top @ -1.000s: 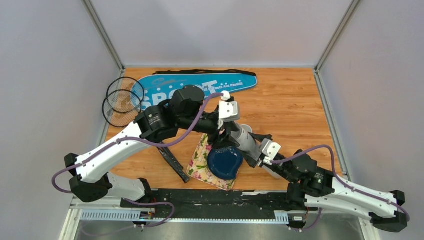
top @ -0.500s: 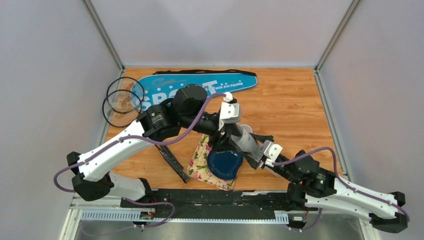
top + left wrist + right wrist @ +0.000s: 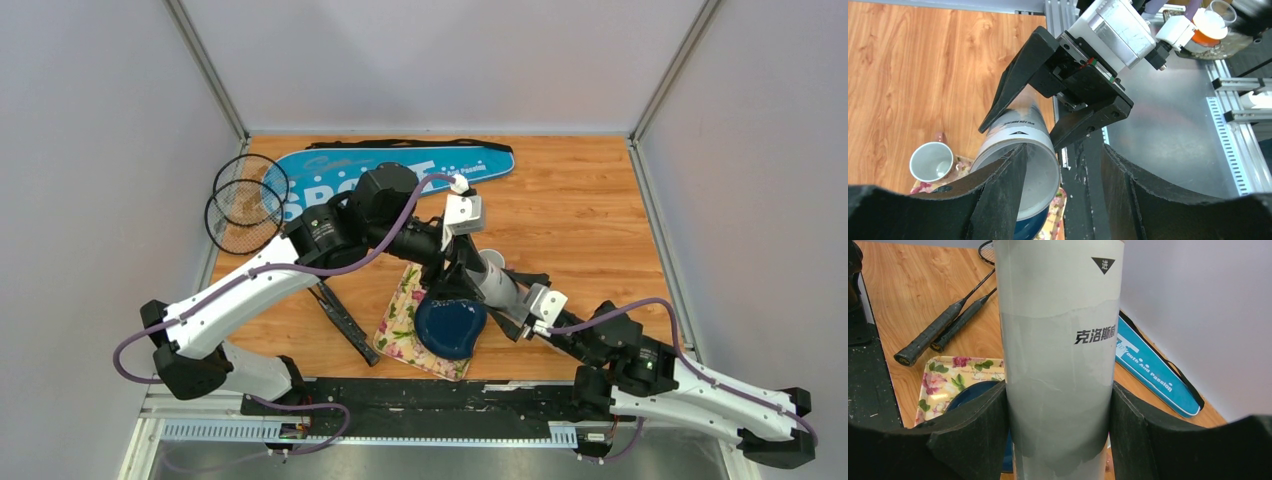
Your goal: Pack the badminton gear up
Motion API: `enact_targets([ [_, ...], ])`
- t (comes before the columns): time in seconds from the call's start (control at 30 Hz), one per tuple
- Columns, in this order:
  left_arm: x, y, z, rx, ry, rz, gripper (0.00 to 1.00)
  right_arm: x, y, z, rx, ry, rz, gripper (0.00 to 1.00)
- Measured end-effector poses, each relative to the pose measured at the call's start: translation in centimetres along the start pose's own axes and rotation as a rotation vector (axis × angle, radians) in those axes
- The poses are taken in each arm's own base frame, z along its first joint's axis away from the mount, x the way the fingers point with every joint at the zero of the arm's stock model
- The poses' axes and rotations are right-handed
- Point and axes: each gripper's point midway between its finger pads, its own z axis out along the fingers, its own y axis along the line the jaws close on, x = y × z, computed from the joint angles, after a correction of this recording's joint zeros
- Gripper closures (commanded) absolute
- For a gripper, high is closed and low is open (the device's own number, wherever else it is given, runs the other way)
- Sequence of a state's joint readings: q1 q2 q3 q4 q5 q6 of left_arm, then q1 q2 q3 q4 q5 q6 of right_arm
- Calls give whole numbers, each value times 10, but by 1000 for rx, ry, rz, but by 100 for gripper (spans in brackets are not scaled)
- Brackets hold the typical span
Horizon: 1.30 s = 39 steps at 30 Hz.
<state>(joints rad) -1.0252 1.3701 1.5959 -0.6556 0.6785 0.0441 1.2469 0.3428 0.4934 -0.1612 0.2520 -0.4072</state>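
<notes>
Top view: high, rear, facing down at orange wooden table (image 3: 580, 210). Wrist views: close-up, both sharing long white cardboard tube (image 3: 1058, 365).

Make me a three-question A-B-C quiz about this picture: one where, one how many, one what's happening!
1. Where does the blue bag lie? A far edge of the table B near edge C right edge
2. How many rackets? A one B two C four
3. The white tube is A flat on the table B clamped in the right gripper C inside the bag
1 A, it lies along the back. 2 B, two heads overlap at left. 3 B, its fingers press both sides.
</notes>
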Motion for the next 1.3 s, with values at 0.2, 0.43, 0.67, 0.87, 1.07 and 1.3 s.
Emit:
enact_targets([
  [0.2, 1, 10, -3, 15, -47, -61, 37, 2, 0, -2, -3, 6, 2, 82],
  [0.43, 5, 15, -3, 41, -60, -123, 38, 4, 2, -1, -7, 17, 1, 83],
  [0.67, 6, 16, -1, 40, -55, -128, 39, 5, 3, 0, -13, 21, 0, 83],
  [0.87, 3, 19, -5, -5, -50, -129, 34, 7, 3, 1, -10, 32, -3, 83],
  [1.07, -10, 37, -24, -216, -53, -144, 26, -5, -6, 2, 35, -7, 18, 81],
  [1.3, -43, 62, -108, -640, -246, -96, 20, 9, -30, 10, 206, 92, 34, 77],
])
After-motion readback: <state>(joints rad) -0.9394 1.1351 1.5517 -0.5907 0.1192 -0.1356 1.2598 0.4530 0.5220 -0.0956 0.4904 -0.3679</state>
